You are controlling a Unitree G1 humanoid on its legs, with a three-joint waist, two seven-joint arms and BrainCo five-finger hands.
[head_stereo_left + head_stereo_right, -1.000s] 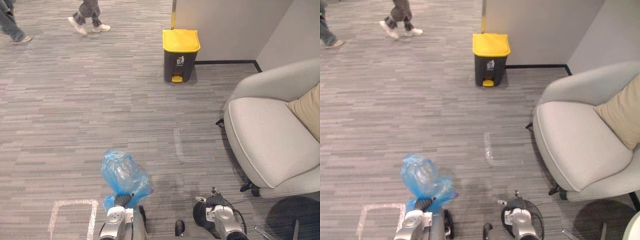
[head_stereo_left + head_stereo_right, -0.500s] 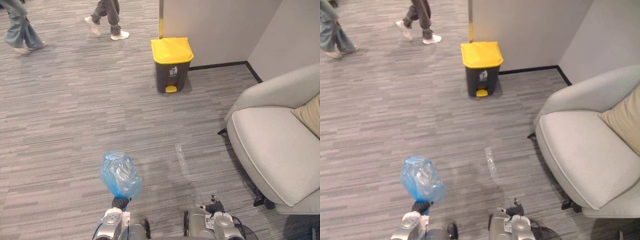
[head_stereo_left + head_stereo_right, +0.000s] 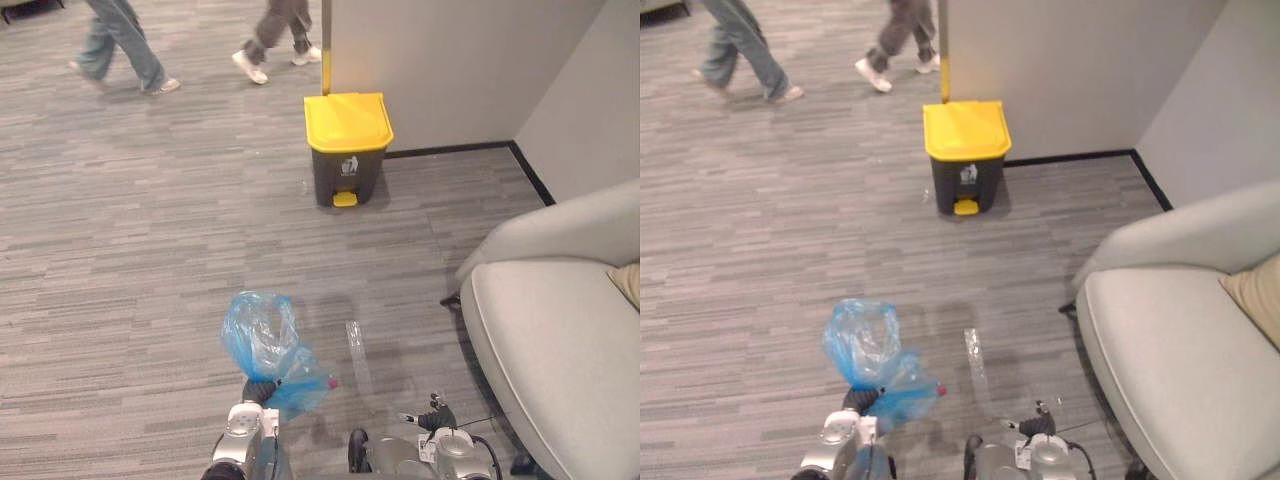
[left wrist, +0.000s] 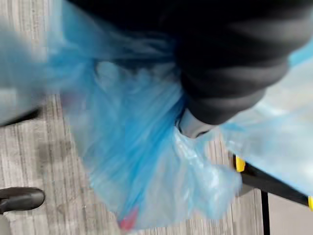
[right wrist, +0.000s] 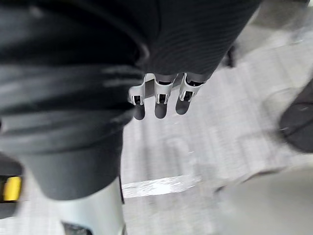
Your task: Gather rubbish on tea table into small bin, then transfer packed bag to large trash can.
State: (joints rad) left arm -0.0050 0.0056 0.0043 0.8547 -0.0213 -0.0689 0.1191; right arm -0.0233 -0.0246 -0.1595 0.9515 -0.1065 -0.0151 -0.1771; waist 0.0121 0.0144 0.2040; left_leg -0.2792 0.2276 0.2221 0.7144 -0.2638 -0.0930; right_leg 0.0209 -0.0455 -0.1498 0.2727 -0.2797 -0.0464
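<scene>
The left robot hand (image 3: 257, 390) clenches the neck of the packed blue bag (image 3: 262, 338), held aloft; the right robot hand (image 5: 157, 104) hangs slack-fingered, empty. Gathering looks done; delivery to the closed yellow-lidded trash can (image 3: 347, 150), well ahead, remains.

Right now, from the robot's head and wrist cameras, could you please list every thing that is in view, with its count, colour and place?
blue bag: one, translucent blue, held off the floor, low centre-left
trash can: one, dark body with closed yellow lid, on the floor by the wall ahead
armchair: one, light grey, at the right
cushion: one, beige, on the armchair
tape strip: one, pale, on the floor right of the bag
carpet: one, grey striped, the whole floor
persons: two, legs in stride, far left
left hand: one, dark cover, curled round the bag's neck
right hand: one, silver fingers straight, holding nothing
</scene>
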